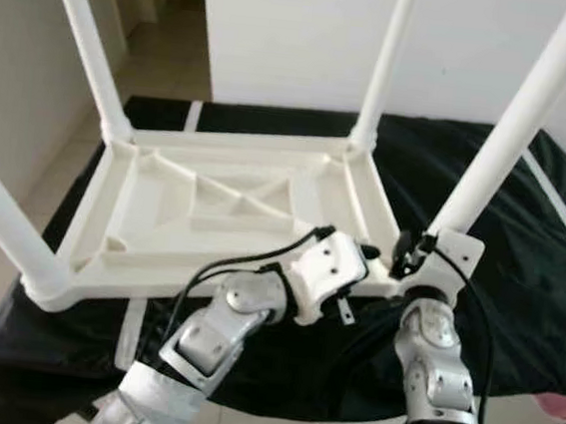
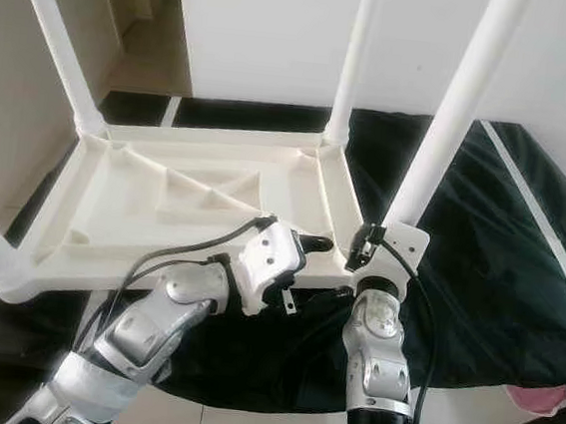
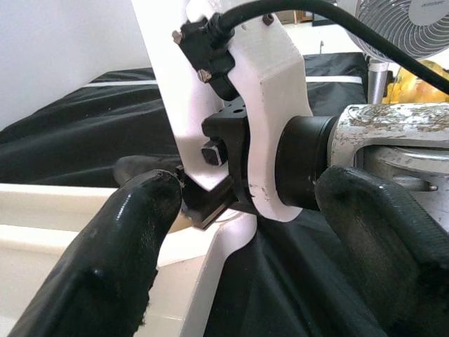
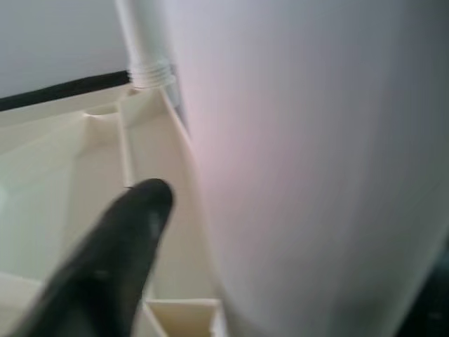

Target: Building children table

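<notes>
A white plastic children's table [image 1: 213, 205] lay upside down on a black-covered surface [image 1: 520, 255], its four legs pointing up. The right gripper [image 1: 411, 252] sat at the base of the near right leg [image 1: 511, 134], its fingers open around that leg at the table's corner. The left gripper [image 1: 364, 252] reached in beside it at the same corner, its black fingers [image 3: 119, 239] spread apart, gripping nothing. A fan [image 3: 407, 24] stood behind.
</notes>
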`<state>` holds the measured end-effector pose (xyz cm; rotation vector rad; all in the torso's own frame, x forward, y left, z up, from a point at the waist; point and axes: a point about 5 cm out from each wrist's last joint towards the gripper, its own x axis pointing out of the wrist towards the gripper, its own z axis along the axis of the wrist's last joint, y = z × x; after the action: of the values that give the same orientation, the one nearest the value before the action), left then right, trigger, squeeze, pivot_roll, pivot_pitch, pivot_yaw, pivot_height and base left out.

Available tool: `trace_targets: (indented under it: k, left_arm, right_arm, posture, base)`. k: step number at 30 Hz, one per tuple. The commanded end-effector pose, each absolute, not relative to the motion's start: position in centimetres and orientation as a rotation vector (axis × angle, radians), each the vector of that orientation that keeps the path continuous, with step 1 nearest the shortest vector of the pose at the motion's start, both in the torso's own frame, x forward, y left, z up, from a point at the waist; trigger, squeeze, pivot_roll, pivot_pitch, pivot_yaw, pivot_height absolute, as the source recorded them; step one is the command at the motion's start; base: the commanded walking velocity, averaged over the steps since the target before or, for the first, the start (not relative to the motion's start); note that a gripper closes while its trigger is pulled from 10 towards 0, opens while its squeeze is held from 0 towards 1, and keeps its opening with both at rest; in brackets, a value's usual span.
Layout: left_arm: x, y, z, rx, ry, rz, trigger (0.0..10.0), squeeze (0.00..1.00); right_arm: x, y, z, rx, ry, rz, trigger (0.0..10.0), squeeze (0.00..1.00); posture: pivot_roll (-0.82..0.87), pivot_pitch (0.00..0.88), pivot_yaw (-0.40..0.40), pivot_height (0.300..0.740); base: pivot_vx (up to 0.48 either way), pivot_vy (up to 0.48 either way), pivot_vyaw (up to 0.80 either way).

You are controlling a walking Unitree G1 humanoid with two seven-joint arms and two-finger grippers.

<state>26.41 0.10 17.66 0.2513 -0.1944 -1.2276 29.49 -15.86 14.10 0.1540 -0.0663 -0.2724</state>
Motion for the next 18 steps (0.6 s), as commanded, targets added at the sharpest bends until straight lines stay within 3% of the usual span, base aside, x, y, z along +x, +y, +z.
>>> trace_targets:
  k: [1,16,17,18]
  left_arm:
    - [26.5,0.2,17.4,0.265,-0.187,-1.209,10.0,0.00]
    - [27.0,0.4,17.5,0.276,-0.189,-1.196,10.0,0.00]
    - [27.0,0.6,17.2,0.289,-0.177,-1.199,10.0,0.00]
    - [26.9,0.7,17.0,0.299,-0.169,-1.202,10.0,0.00]
  right_arm:
    - [29.1,-15.7,14.4,0.168,-0.097,-0.266,10.0,1.00]
    - [29.3,-17.8,14.6,0.062,-0.121,-0.157,10.0,1.00]
    - [29.3,-18.0,14.5,0.055,-0.119,-0.128,10.0,0.44]
    - [29.3,-18.1,14.4,0.050,-0.117,-0.108,10.0,0.44]
  posture:
    - [-0.05,0.000,-0.034,0.740]
    - [-0.06,0.000,-0.028,0.740]
    - [-0.05,0.000,-0.027,0.740]
    - [-0.05,0.000,-0.027,0.740]
  base:
    - [0.000,0.000,0.00]
    - [0.000,0.000,0.00]
    - [0.000,0.000,0.00]
    - [0.000,0.000,0.00]
